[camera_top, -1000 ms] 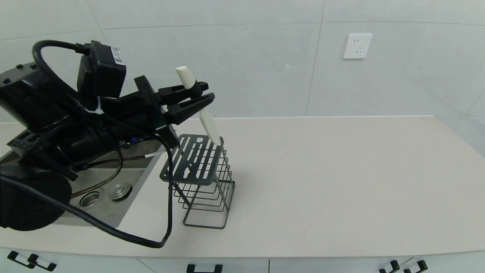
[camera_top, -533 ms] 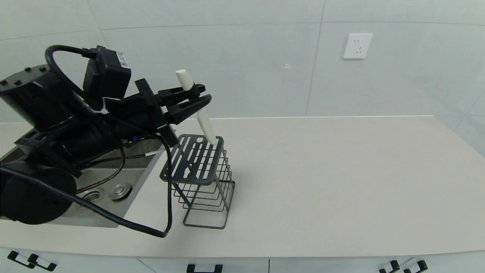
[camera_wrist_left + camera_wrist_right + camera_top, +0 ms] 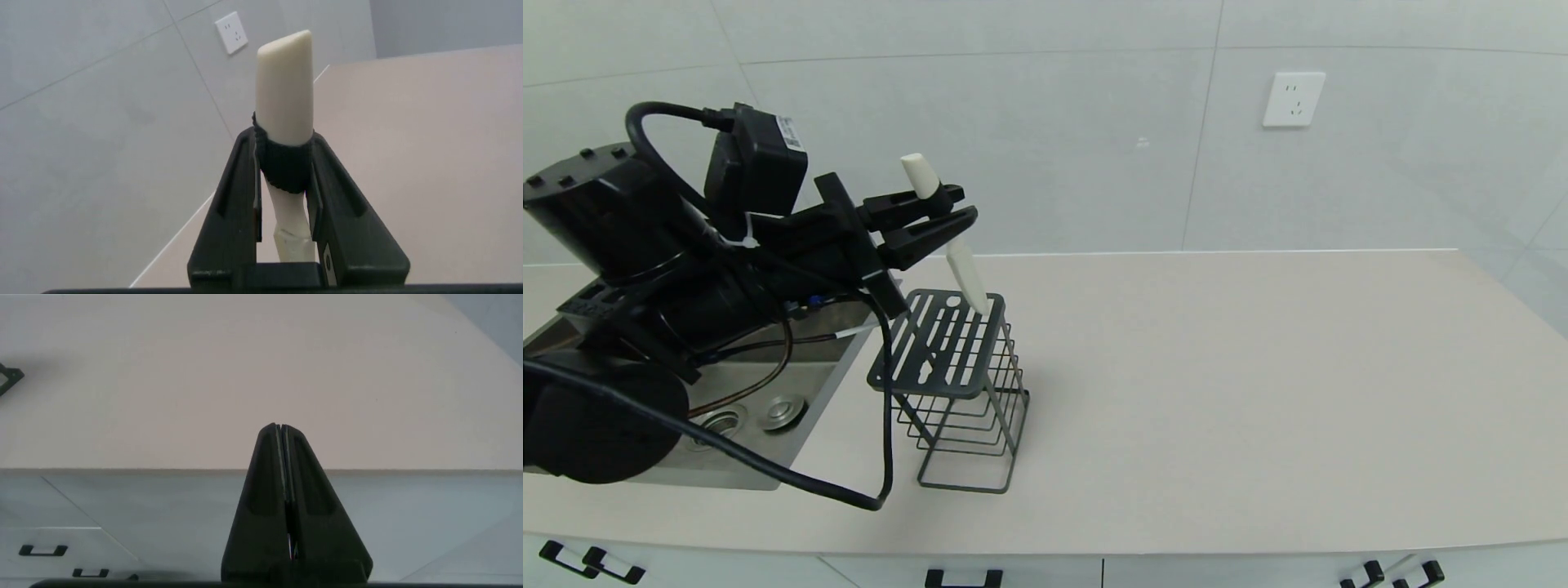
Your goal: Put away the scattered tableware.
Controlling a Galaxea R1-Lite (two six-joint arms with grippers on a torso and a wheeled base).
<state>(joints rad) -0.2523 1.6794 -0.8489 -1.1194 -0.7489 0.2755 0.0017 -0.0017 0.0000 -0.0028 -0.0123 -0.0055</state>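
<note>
— What sits nearest?

— Black pull handles [image 3: 964, 578] on the white cabinet fronts, then the pale beige countertop [image 3: 1217, 367]. The right wrist view looks down over that front edge. There the right gripper [image 3: 283, 434] has its two black fingers pressed flat together with nothing between them.

— And on the robot's left?

— A stainless steel sink [image 3: 817, 384] is set into the counter. Just beside its rim a dark wire rack with a slotted flat top [image 3: 935, 347] stands upright.

— Where's the tableware?

— There's one piece, a white knife-like utensil [image 3: 968, 278]. The left gripper [image 3: 969, 203] is clamped on its handle, above the rack. The utensil leans, with its upper end tipped towards the sink side. Its pale blade's tip reaches the far right corner of the slotted top.

— What does the wrist camera add?

— The head view gives the blade's tip at the rack's top. The left wrist view gives the grip itself: dark ribbed pads [image 3: 286, 163] wrap the handle, whose rounded top stands clear beyond them.

— Any writing?

— A white sticker [image 3: 786, 128] on the left wrist's camera housing, but its print is too small to read. Farthest off, a white wall socket [image 3: 1294, 99] sits on the grey tiled wall.
</note>
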